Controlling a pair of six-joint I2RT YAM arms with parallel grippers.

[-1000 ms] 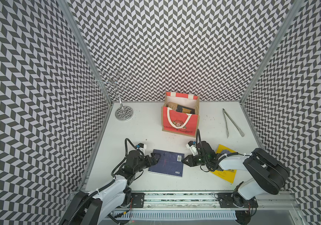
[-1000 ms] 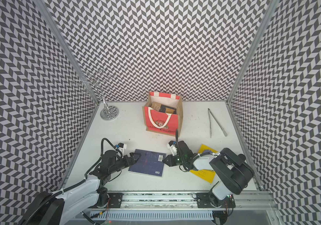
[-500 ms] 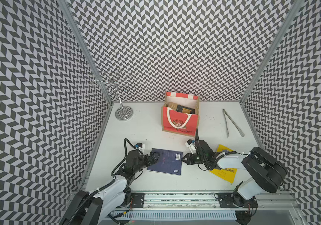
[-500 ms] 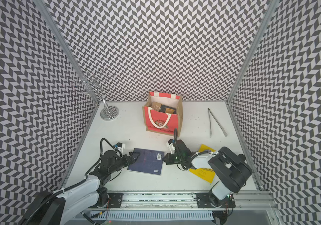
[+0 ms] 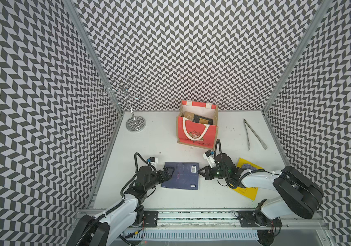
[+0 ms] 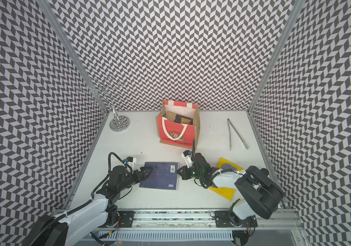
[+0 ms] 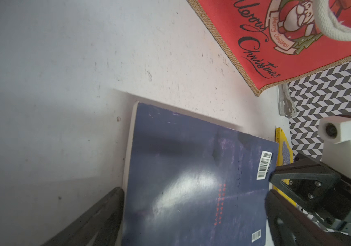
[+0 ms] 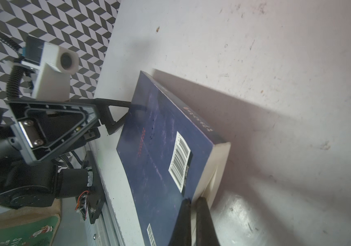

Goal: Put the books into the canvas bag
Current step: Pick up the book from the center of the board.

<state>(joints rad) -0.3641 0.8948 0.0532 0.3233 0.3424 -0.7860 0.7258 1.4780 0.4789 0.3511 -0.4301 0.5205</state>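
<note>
A navy book [image 5: 181, 178] [image 6: 159, 175] lies tilted on the white table, its right edge raised, barcodes up. My right gripper [image 5: 200, 173] [image 8: 192, 200] is shut on its right edge, pinching the cover and top pages of the navy book [image 8: 159, 149]. My left gripper [image 5: 168, 173] [image 7: 196, 191] stands open at the book's left edge, one finger over the cover. A yellow book [image 5: 246, 188] [image 6: 223, 189] lies under my right arm. The canvas bag [image 5: 198, 134] [image 6: 177, 132] [image 7: 298, 53] stands upright behind, with books [image 5: 200, 119] inside it.
Metal tongs [image 5: 253, 134] [image 6: 236, 134] lie at the back right. A wire stand [image 5: 135, 122] [image 6: 119, 123] on a round base occupies the back left corner. Patterned walls close three sides, and a metal rail runs along the front.
My right gripper has closed on the navy book's right edge. The book has shifted a little toward my left gripper, which stays open.
</note>
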